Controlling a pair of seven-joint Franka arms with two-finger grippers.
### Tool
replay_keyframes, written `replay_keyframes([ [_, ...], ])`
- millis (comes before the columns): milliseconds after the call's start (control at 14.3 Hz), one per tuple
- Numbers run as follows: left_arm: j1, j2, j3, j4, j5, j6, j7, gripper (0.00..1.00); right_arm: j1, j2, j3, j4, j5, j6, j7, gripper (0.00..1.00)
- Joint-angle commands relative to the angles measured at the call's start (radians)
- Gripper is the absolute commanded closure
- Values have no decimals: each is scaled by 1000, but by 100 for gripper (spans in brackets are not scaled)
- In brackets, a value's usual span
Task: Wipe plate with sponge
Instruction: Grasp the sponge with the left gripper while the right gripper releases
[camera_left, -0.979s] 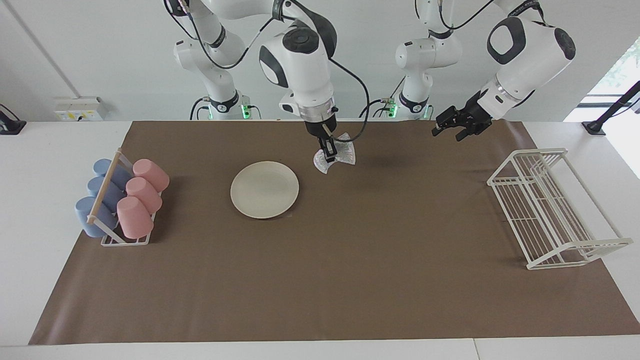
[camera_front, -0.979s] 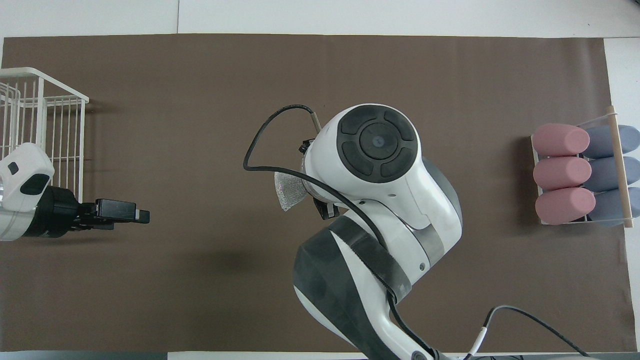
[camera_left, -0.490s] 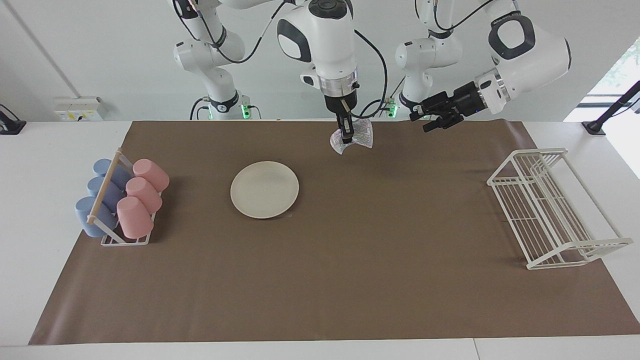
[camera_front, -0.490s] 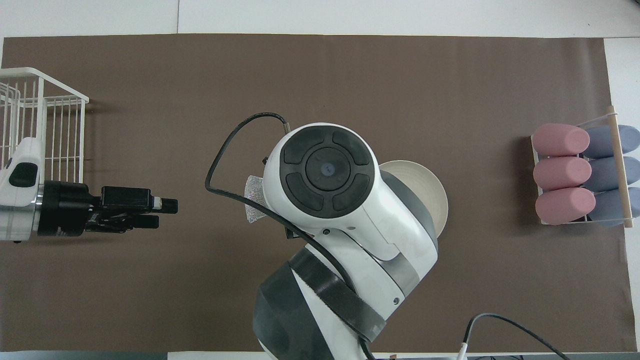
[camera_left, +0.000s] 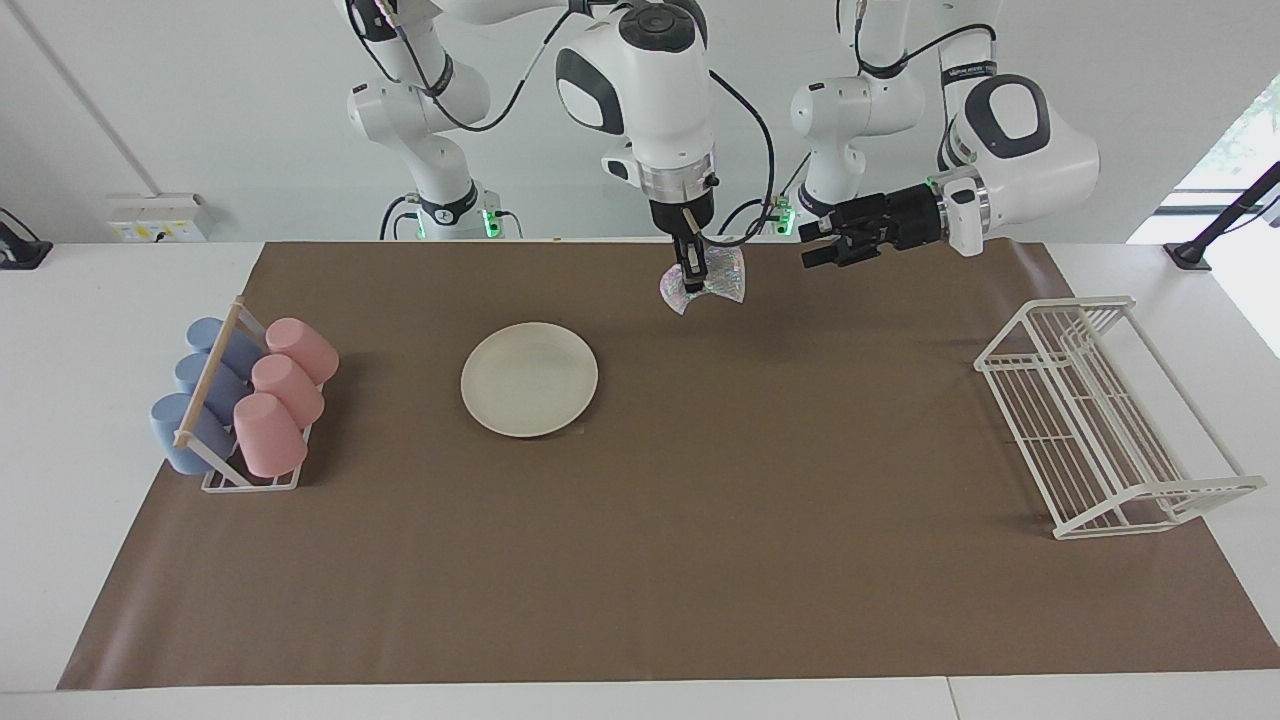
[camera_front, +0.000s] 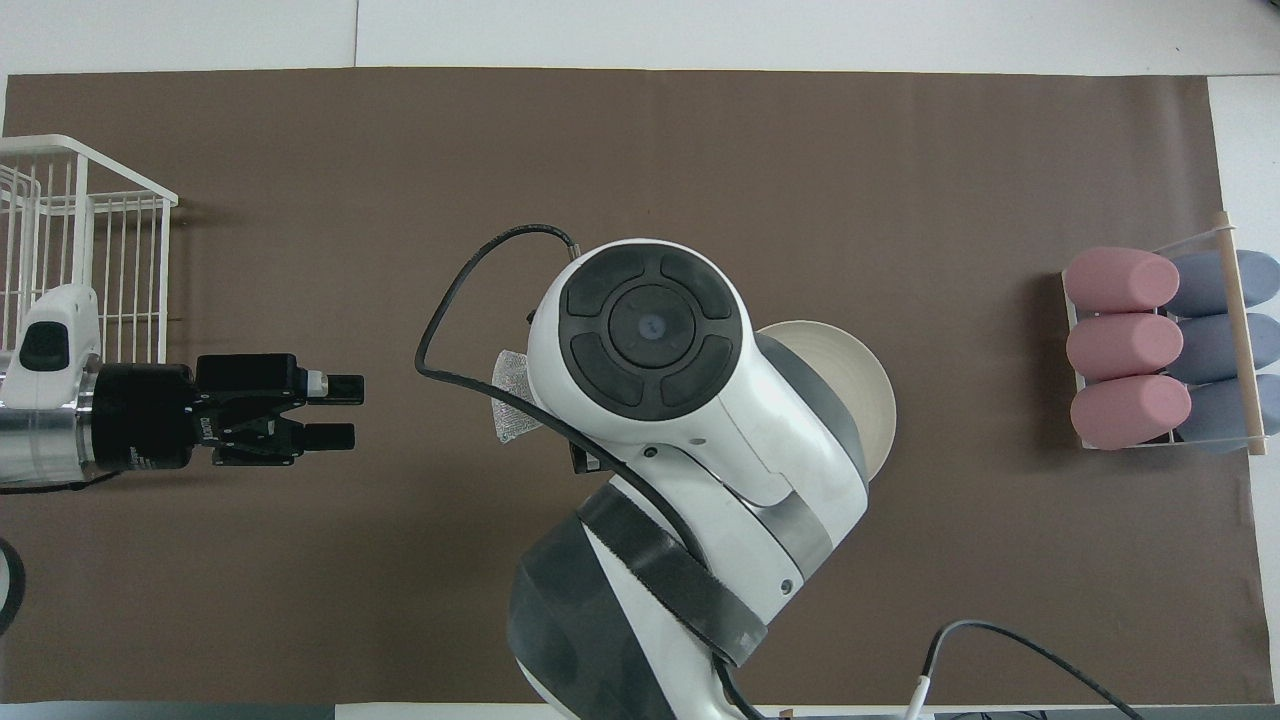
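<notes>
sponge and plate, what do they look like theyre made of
Sponge: seemingly a shiny metallic mesh, silvery and crinkled, glinting where it hangs pinched in the right gripper.
Plate: cream-white with a plain matte finish and no glare; possibly ceramic or melamine, the look leaves that open.

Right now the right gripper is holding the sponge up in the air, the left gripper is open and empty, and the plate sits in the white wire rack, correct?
Not quite. The facing view shows the plate lying flat on the brown mat, apart from the wire rack. The rest holds: the right gripper holds the sponge in the air, and the left gripper is open and empty.
</notes>
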Motion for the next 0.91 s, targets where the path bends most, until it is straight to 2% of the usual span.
replay_keyframes([
  [0,-97,45,6,-1,-83,80,36,0,-2,12,8,13,-26,10,21,100],
  [210,-188,57,6,-1,-118,175,32,0,-2,12,8,13,-26,10,21,100],
  [350,-189,58,6,2,-129,182,13,0,-2,11,8,13,-26,10,23,100],
  [420,-189,58,6,5,-130,183,-5,10,-2,12,8,13,-26,10,21,100],
  [490,-189,60,6,7,-130,183,-19,36,-2,11,8,13,-26,10,23,100],
  [560,-191,60,6,7,-130,183,-27,68,-2,11,8,13,-26,10,21,100],
  [630,-192,60,6,8,-130,185,-48,91,-2,11,8,13,-26,10,21,100],
  [699,-192,62,6,14,-130,186,-83,100,-2,12,8,13,-26,10,21,100],
  [839,-194,60,5,17,-130,206,-100,100,-3,11,8,13,-26,10,21,100],
])
